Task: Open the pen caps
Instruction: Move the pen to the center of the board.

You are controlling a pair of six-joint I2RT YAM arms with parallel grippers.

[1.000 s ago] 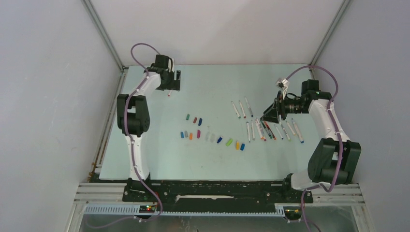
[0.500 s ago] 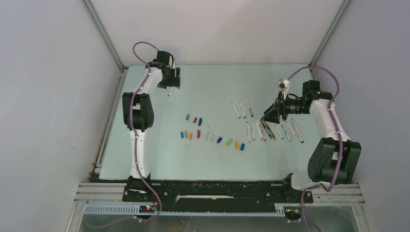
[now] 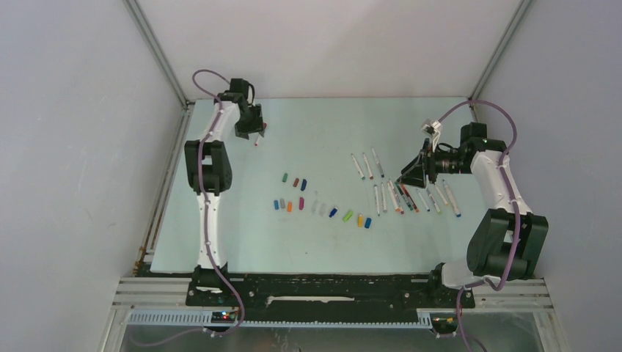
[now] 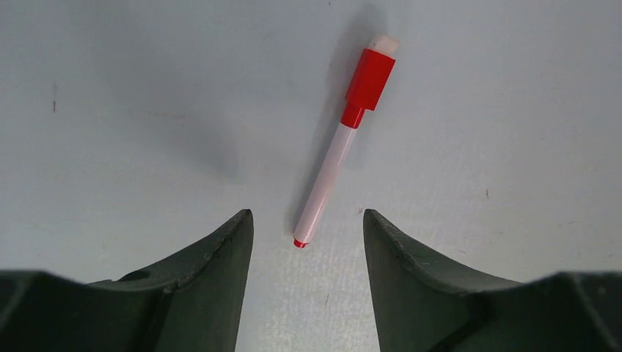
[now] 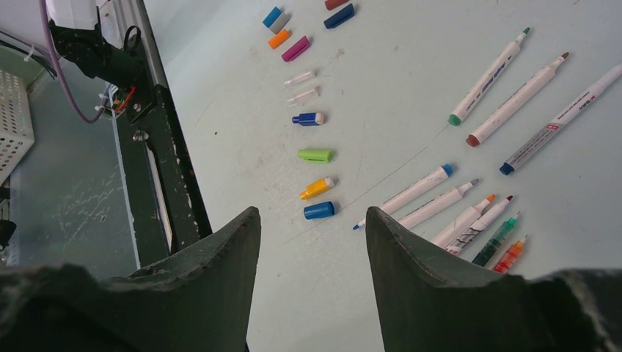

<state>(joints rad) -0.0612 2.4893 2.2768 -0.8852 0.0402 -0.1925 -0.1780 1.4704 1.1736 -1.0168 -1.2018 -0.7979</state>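
left gripper (image 4: 308, 242): jaws spread, holding nothing, above a red-capped pen (image 4: 339, 145) that lies on the table (image 4: 110, 88) at its far left. the red cap (image 4: 370, 79) is on that pen. right gripper (image 5: 312, 235): jaws apart, empty, over the uncapped pens (image 5: 469, 209) at right. loose pen caps (image 3: 323, 209) lie scattered mid-table, between the two arms.

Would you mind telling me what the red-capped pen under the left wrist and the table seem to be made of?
Red cap: likely moulded plastic, uniform colour, soft sheen. Barrel: smooth white plastic, apparently. Table: pale matte, scuffed surface; material unclear.
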